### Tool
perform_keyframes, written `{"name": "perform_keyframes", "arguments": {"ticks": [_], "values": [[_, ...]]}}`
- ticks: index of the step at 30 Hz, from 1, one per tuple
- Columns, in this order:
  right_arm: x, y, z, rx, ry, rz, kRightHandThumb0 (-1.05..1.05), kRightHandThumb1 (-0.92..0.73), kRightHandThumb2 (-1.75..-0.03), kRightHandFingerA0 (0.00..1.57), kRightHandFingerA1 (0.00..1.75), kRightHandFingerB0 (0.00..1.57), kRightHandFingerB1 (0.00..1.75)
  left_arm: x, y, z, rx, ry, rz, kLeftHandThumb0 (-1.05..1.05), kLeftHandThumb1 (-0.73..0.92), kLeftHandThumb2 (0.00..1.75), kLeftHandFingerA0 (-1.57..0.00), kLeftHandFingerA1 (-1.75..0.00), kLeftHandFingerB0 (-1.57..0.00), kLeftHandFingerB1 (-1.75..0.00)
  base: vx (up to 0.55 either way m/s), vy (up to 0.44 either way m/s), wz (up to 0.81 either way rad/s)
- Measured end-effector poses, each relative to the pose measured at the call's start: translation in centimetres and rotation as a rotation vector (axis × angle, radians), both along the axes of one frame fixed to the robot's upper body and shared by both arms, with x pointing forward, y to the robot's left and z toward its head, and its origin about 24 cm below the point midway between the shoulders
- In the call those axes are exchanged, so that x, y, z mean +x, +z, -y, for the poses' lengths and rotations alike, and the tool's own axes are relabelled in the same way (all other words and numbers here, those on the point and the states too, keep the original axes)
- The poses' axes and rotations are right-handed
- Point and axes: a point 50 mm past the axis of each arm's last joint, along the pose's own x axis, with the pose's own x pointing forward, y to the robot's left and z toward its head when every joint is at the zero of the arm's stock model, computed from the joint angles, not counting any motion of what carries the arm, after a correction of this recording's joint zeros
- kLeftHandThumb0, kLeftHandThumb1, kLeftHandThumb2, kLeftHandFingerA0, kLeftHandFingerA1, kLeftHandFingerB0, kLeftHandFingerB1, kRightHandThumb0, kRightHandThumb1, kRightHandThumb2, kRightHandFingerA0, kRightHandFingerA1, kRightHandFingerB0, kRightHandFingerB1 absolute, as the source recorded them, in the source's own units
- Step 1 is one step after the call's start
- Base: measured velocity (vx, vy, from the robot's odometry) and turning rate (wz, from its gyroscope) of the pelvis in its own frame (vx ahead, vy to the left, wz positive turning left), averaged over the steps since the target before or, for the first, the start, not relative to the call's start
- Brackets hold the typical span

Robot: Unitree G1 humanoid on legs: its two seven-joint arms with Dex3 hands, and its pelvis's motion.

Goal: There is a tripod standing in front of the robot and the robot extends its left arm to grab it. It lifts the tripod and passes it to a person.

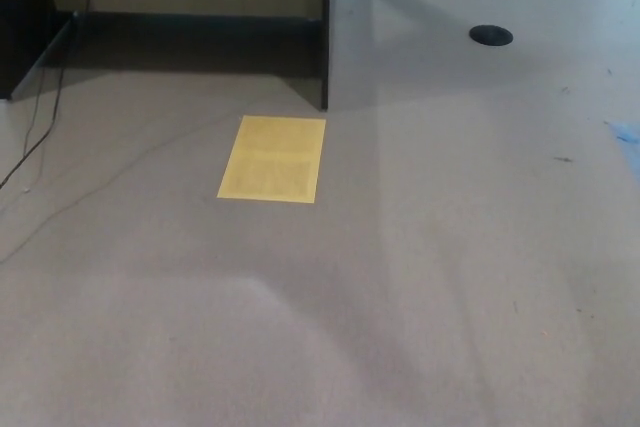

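A flat sheet [272, 158] lies on the floor [330, 327], left of centre and toward the far side. Just behind its right corner stands the end of an upright panel [325, 27], which runs away from the camera. Left of the panel, a wall base [190, 27] runs across the far edge. At the far left, a cable [45, 117] trails down from the wall and across the floor (well apart from the sheet). A round disc [491, 35] lies on the floor far right of the panel.
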Motion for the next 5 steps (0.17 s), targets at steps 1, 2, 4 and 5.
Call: {"name": "perform_keyframes", "arguments": {"ticks": [1, 2, 4, 5], "values": [[-0.01, -0.01, 0.00, 0.000, 0.001, -0.001, -0.72, -0.77, -0.64, 0.45, 0.36, 0.35, 0.33, -0.02, -0.02, 0.01, 0.001, 0.000, -0.001, -0.23, 0.41, 0.54, -0.09, -0.27, -0.08, -0.24, 0.00, 0.000, 0.00], [-0.02, -0.01, -0.01, -0.001, 0.003, -0.002, -0.72, -0.77, -0.64, 0.44, 0.35, 0.34, 0.32, -0.03, -0.03, 0.03, 0.003, -0.001, -0.001, -0.22, 0.26, 0.71, 0.00, -0.41, 0.00, -0.38, 0.00, 0.000, 0.00], [-0.04, -0.03, -0.02, -0.002, 0.006, -0.005, -0.71, -0.78, -0.64, 0.45, 0.36, 0.34, 0.33, -0.04, -0.06, 0.06, 0.005, -0.004, -0.003, -0.27, 0.40, 0.56, -0.08, -0.27, -0.08, -0.24, 0.00, 0.000, 0.00], [-0.05, -0.03, -0.02, -0.003, 0.007, -0.006, -0.71, -0.77, -0.63, 0.45, 0.35, 0.35, 0.33, -0.04, -0.06, 0.07, 0.006, -0.006, -0.004, -0.28, 0.39, 0.56, -0.09, -0.28, -0.09, -0.23, 0.00, 0.000, 0.00]]}}
